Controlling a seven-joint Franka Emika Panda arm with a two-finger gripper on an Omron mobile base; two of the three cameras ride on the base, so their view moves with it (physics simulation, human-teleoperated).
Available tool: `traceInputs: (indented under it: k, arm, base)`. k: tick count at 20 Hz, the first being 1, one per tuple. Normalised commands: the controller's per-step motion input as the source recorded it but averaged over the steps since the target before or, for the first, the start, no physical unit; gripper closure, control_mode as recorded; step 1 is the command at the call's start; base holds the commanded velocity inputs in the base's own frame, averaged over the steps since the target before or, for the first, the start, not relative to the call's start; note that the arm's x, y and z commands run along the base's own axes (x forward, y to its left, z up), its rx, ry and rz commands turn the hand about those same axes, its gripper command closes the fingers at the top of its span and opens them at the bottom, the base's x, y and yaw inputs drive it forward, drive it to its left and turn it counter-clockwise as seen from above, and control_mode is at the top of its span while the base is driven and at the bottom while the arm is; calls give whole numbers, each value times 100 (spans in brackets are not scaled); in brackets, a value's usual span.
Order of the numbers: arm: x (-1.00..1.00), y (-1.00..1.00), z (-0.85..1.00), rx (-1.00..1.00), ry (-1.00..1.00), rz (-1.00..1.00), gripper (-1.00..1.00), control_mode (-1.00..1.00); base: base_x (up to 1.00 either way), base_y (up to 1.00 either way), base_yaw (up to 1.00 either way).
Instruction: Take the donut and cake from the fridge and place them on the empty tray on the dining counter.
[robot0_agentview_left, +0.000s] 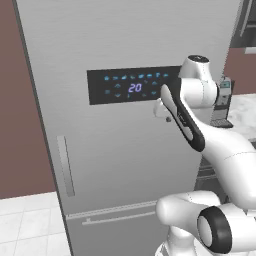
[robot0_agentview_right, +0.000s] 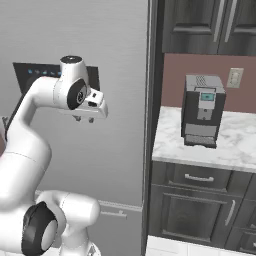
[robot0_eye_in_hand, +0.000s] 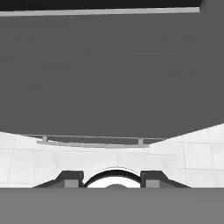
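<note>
silver-grey fridge (robot0_agentview_left: 125, 150) stands shut, its inside hidden.

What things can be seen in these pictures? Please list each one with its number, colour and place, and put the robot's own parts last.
fridge: one, silver-grey, door closed, directly ahead of the robot.
display panel: one, black with blue lit symbols, on the fridge door.
coffee machine: one, black, on the counter right of the fridge.
counter: one, white marble top over dark grey drawers, right of the fridge.
upper cabinets: dark grey, above the counter.
wall socket: one, pale, on the reddish-brown wall behind the counter.
floor: white tiles, below the fridge.
arm: one, white with dark joints, raised before the fridge door.
hand: one, dark fingertips apart, holding nothing.
</note>
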Motion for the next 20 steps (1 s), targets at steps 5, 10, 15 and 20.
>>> traceInputs:
  k: [5,10,15,20]
  arm:
    - [-57,0,0,0,-10,0,-100,-100]
    - [-100,0,12,0,-30,-1,-100,-100]
    - [-81,0,23,0,-16,-7,-100,-100]
    - [-71,0,41,0,-5,-7,-100,-100]
  base:
    - [0,0,0]
    - [0,0,0]
    - [0,0,0]
    - [0,0,0]
